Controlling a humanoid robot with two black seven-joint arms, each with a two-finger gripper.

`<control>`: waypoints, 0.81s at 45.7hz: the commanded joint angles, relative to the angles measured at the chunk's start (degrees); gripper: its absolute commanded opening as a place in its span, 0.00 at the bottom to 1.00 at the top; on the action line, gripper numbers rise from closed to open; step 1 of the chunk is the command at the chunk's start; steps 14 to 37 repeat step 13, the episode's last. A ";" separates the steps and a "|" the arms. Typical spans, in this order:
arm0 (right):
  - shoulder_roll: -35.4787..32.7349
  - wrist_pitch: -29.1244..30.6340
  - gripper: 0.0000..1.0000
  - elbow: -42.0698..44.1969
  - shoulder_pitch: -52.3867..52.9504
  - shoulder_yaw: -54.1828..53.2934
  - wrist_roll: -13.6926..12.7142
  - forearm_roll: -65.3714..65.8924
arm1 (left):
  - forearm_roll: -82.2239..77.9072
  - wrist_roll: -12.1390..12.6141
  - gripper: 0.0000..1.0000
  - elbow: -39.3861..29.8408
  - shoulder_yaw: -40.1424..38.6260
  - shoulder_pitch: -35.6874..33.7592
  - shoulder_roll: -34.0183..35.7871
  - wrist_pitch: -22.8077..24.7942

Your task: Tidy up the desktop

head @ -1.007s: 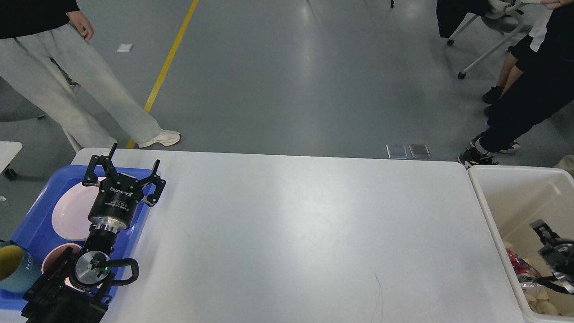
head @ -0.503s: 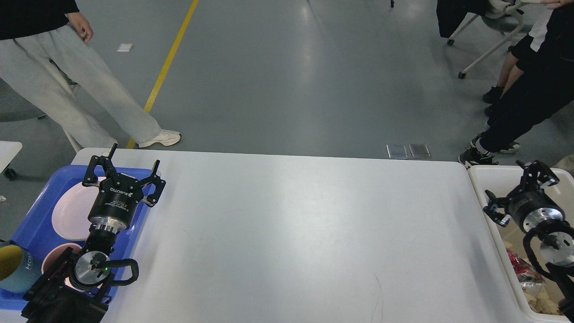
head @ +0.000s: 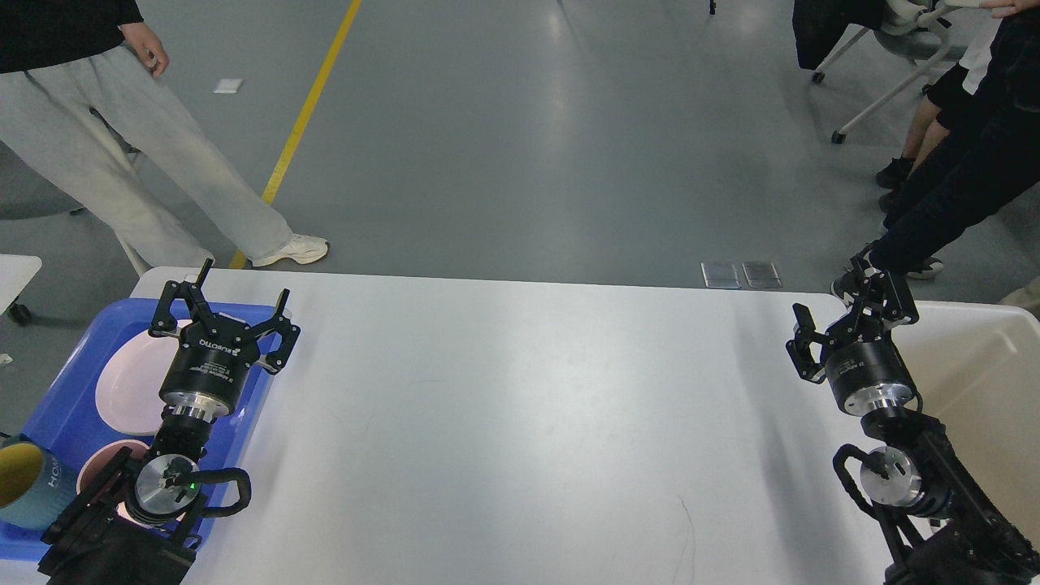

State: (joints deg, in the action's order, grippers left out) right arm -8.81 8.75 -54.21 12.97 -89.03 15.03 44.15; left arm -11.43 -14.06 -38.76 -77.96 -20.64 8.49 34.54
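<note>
Since the earlier frames, the right gripper point(head: 845, 318) had risen out of the cream-white plastic bin point(head: 987, 366) and moved inward, so that it stood over the right edge of the large white rectangular desktop point(head: 520, 422), near its far right corner. The left gripper point(head: 223, 313) had not shifted; it hovered over the right rim of the blue plastic tray point(head: 61, 414) at the desktop's left edge.

The left arm covered part of the tray's contents: a pale pink round plate point(head: 130, 382) showed only on its left side, and a smaller pink bowl point(head: 101, 471) was largely hidden behind the wrist. A teal mug with a yellow interior point(head: 24, 483) was cut off by the left frame border. The right arm hid the bin's near wall, and the bin's contents could not be made out. Three bystanders were cropped at the upper corners.

Both arms entered from the bottom corners and pointed away from the robot, wrists raised. The left gripper's jaws were spread wide and held nothing. The right gripper's fingers were also parted, with nothing between them. The desktop filled the middle of the view, between tray and bin.
</note>
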 commanded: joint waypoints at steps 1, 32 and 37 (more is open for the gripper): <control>0.02 -0.22 1.00 0.16 0.39 -0.01 0.08 -0.20 | 0.00 -0.01 0.97 0.00 0.00 0.07 -0.05 0.00; -0.07 0.30 1.00 0.42 0.13 -0.01 0.08 -7.49 | 0.00 -0.01 0.97 0.00 0.00 -0.02 -0.05 0.00; -0.07 0.30 1.00 0.42 0.13 -0.01 0.08 -7.49 | 0.00 -0.01 0.97 0.00 0.00 -0.02 -0.05 0.00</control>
